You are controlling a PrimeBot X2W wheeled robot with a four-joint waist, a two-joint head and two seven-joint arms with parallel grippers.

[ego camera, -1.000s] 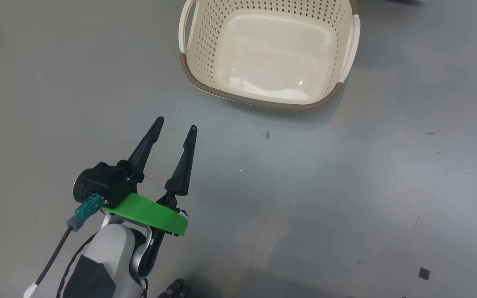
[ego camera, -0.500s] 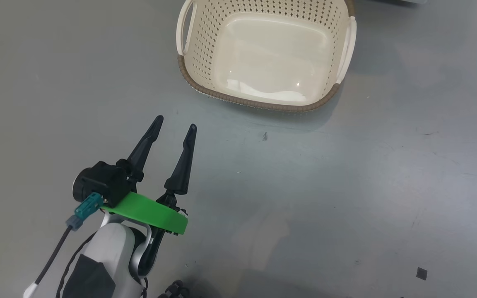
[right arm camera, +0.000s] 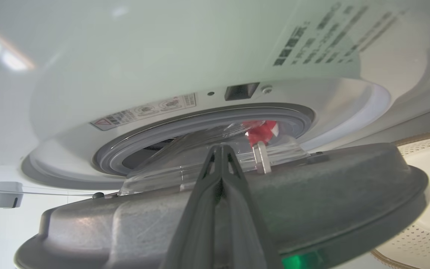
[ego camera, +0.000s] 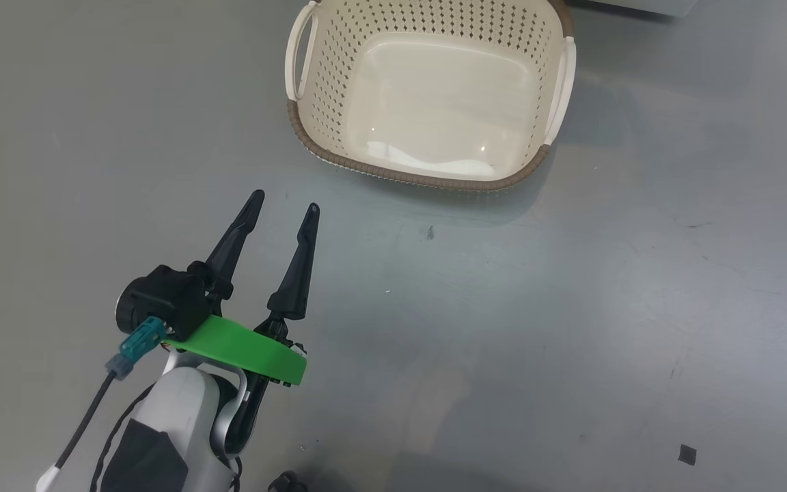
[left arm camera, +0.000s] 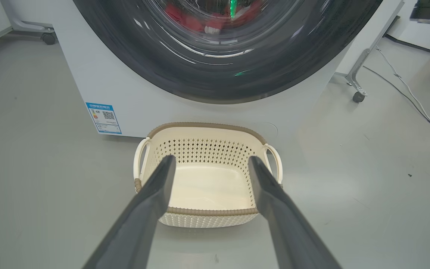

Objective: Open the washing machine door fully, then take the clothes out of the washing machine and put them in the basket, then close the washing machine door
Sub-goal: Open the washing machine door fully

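Left pincer [ego camera: 285,201] hangs wide, empty, at 7 o'clock; right pincer [right arm camera: 219,147], shut on nothing, points at the ajar door [right arm camera: 330,186]. Only the view shifted: basket [ego camera: 427,179] empty at 12 o'clock, clothes [right arm camera: 261,130] inside, door-opening likely unfinished.

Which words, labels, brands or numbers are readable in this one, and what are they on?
None can be read.
Blue label, low on the washing machine: QR code and print, too small.
Dark printed lines on its white front: blurred characters, unreadable.
Warning sticker on the same front: triangle sign and pictograms, print too small.
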